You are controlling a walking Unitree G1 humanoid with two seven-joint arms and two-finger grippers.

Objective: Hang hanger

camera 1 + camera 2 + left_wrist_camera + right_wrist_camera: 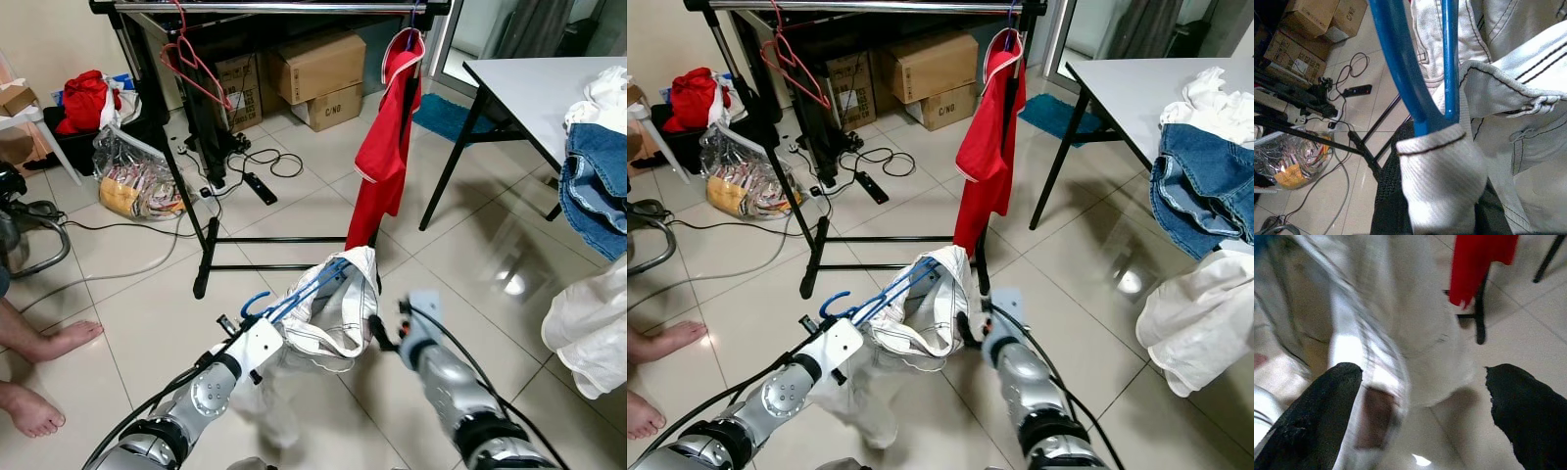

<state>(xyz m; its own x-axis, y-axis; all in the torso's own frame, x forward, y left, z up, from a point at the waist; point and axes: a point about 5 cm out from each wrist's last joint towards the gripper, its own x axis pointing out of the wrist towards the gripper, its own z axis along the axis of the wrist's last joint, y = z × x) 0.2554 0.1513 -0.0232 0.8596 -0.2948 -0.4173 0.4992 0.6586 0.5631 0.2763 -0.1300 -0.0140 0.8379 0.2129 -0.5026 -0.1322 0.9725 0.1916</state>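
A blue hanger [297, 290] carrying a white garment [335, 311] is held low over the tiled floor, in front of the clothes rack. My left gripper [274, 321] is shut on the hanger's top part, near the hook, where a fold of the white fabric [1442, 171] wraps the blue bars [1400, 73]. My right gripper [1420, 401] is open just right of the garment, its black fingers [1308, 416] spread wide and holding nothing. The rack's top rail [274, 7] crosses the far side. On it hang a red shirt [387, 147] and pink hangers [196, 64].
The rack's black base bar [284, 240] lies on the floor ahead. Cardboard boxes [318, 64], cables [257, 174] and a plastic bag [137, 176] sit behind it. On the right is a table [529, 83] with jeans [598, 186] and white cloth [593, 333]. A person's bare feet [39, 343] are at left.
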